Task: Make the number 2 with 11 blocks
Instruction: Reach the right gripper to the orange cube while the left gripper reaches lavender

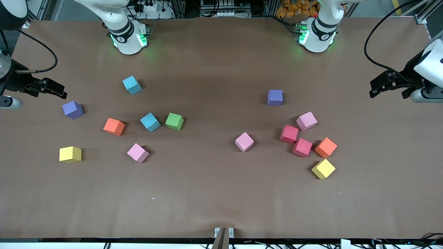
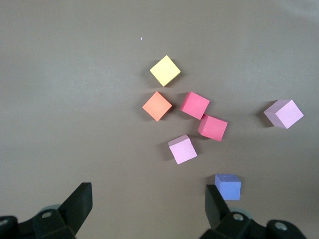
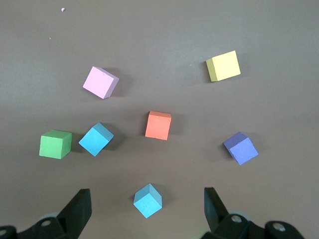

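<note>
Both grippers hang empty with their dark fingers spread wide, touching nothing. The left gripper point(image 2: 147, 204) is up over the left arm's end of the table point(image 1: 214, 193), above a purple block point(image 2: 228, 186); the right gripper point(image 3: 147, 206) is up over the right arm's end, above a cyan block point(image 3: 147, 200). In the front view each shows plainly at the picture's edge, but I place them mainly from the wrist views.

The blocks are small matte foam cubes with soft edges, scattered singly on a brown, paper-like sheet; no digit is laid out yet.

Toward the left arm's end lie a pink cube point(image 1: 306, 120), two crimson cubes point(image 1: 289, 134) point(image 1: 302, 147) touching corner to corner, an orange cube point(image 1: 325, 147) just beside the second crimson one, and a yellow cube point(image 1: 323, 168) nearest the front camera. Another pink cube point(image 1: 244, 141) sits apart, toward the middle.

Toward the right arm's end lie a second cyan cube point(image 1: 150, 122) beside a green cube point(image 1: 174, 121), an orange one point(image 1: 114, 126), a purple one point(image 1: 72, 110), a yellow one point(image 1: 70, 154) and a pink one point(image 1: 137, 153), all well apart.
</note>
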Controlling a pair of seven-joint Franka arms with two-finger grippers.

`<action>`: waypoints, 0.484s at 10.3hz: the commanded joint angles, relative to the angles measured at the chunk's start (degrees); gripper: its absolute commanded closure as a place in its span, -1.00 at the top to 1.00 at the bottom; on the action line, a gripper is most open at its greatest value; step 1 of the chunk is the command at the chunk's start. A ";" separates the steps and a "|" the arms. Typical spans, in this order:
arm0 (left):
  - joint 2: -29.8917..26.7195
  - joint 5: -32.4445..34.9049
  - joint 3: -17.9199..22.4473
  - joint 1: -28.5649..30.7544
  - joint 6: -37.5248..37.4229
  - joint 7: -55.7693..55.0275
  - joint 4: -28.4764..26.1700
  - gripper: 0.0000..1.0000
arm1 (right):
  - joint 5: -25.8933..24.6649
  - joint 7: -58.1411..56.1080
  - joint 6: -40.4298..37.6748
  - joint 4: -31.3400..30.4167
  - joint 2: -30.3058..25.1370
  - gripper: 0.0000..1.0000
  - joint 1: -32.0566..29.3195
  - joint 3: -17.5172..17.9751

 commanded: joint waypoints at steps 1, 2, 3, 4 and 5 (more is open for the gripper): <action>1.33 -0.83 -0.05 -0.19 -1.00 0.53 0.32 1.00 | 0.49 0.02 3.10 -4.14 -2.07 1.00 -0.03 -0.10; 2.03 -0.83 -0.05 -0.19 -0.92 0.53 0.40 1.00 | 0.49 0.02 5.98 -6.76 -2.42 1.00 -0.03 -0.01; 3.69 -1.00 -0.05 0.07 -0.74 0.71 0.67 1.00 | 0.49 0.02 10.19 -10.35 -3.03 1.00 0.06 -0.01; 6.75 -0.74 -0.05 -0.45 -0.65 -0.94 0.93 1.00 | 0.49 0.02 13.88 -12.91 -2.95 1.00 0.15 0.07; 9.31 -0.39 -0.05 -1.41 1.35 -1.05 0.93 1.00 | 0.49 0.02 18.45 -15.90 -2.60 1.00 0.93 0.16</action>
